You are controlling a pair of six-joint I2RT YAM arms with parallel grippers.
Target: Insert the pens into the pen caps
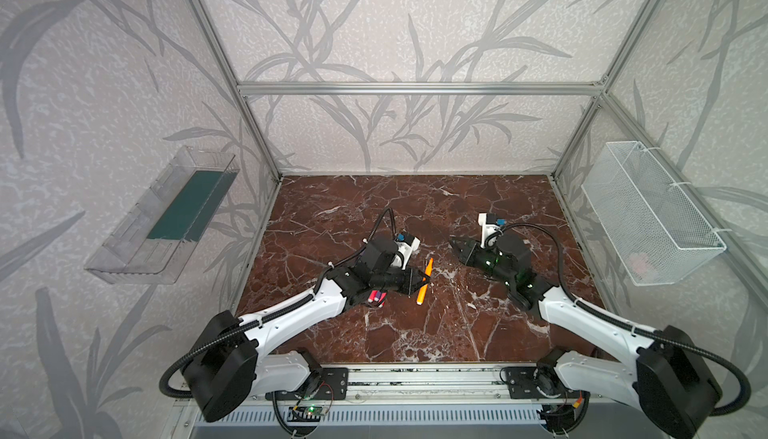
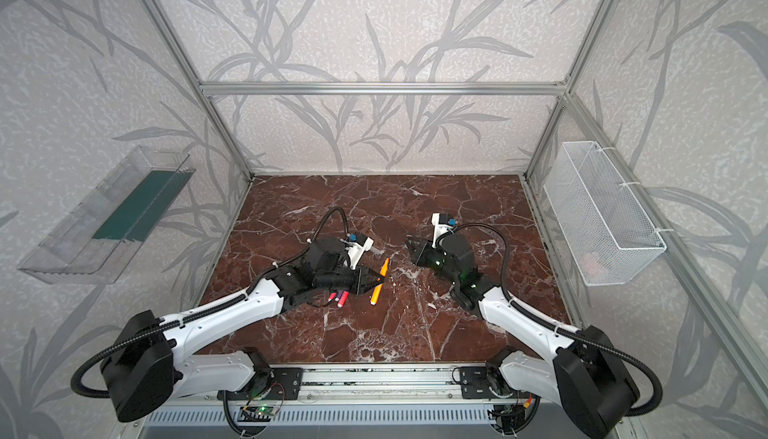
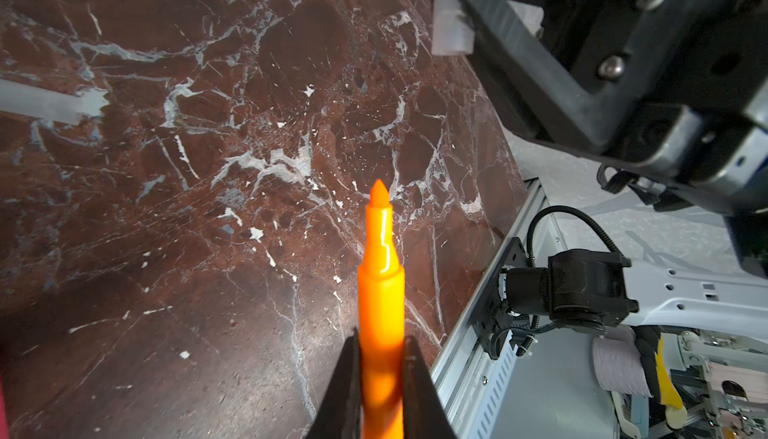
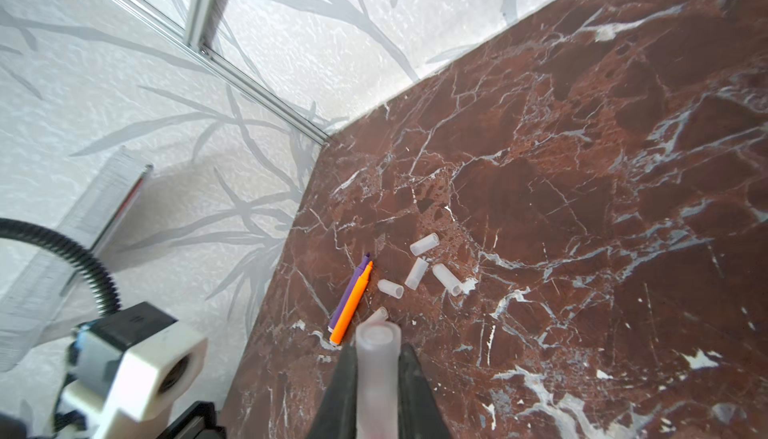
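Both sets of jaws were clamped down: the left gripper (image 3: 382,335) had an orange pen (image 3: 381,275) pinched partway along its barrel with the tip sticking out ahead. The right gripper (image 4: 377,345) was squeezing a cap (image 4: 377,378) whose open mouth poked past the fingertips. That made sense to us, since holding each piece behind its business end leaves tip and mouth free to meet. In both top views the two grippers faced each other over the middle of the table (image 1: 415,333), near but clearly apart, so we figured nothing had gone in yet and this was the line-up step. The pen looked angled off rather than aimed straight at the cap, so we reckoned it'd need swinging round before any push, or the tip could catch the rim and skid the cap in its grip. The right wrist view showed five loose caps (image 4: 447,279) scattered beside a purple pen (image 4: 345,297) and a spare orange pen (image 4: 351,312), which lay side by side, touching. A few more pen ends (image 1: 376,296) peeked out from under the left arm (image 1: 299,312).
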